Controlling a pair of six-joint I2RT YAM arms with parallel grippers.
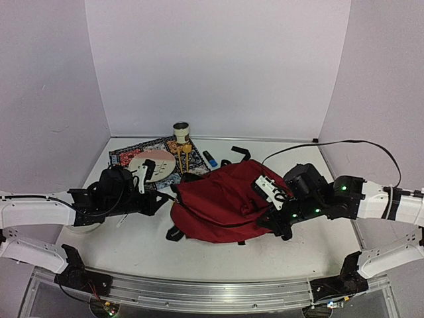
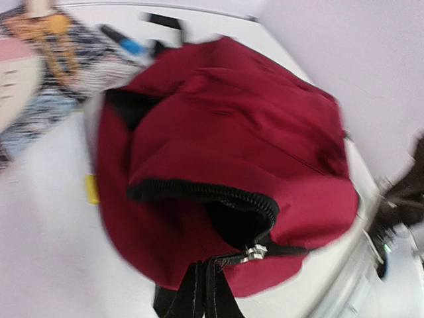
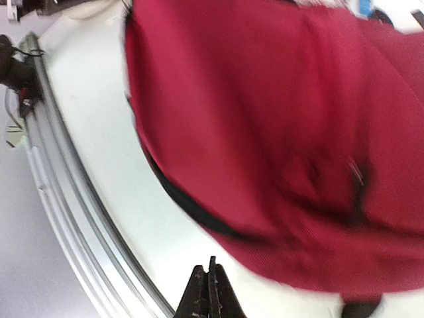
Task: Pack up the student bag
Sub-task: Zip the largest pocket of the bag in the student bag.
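The large soft dark-red fabric backpack lies slumped in the middle of the desk, its black zippered mouth facing left and only partly gaping. The left pincer is clenched at the bag's left edge, whether on fabric I cannot tell, and the right pincer is clenched on nothing beside its near right edge. With nothing visibly propping the mouth wide, the limp cloth may sag shut, so the small blue marker beyond it could snag on the lip.

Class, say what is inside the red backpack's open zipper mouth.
Through the backpack's zipper opening only dark lining shows. No contents are visible; anything deeper is covered by the red fabric.
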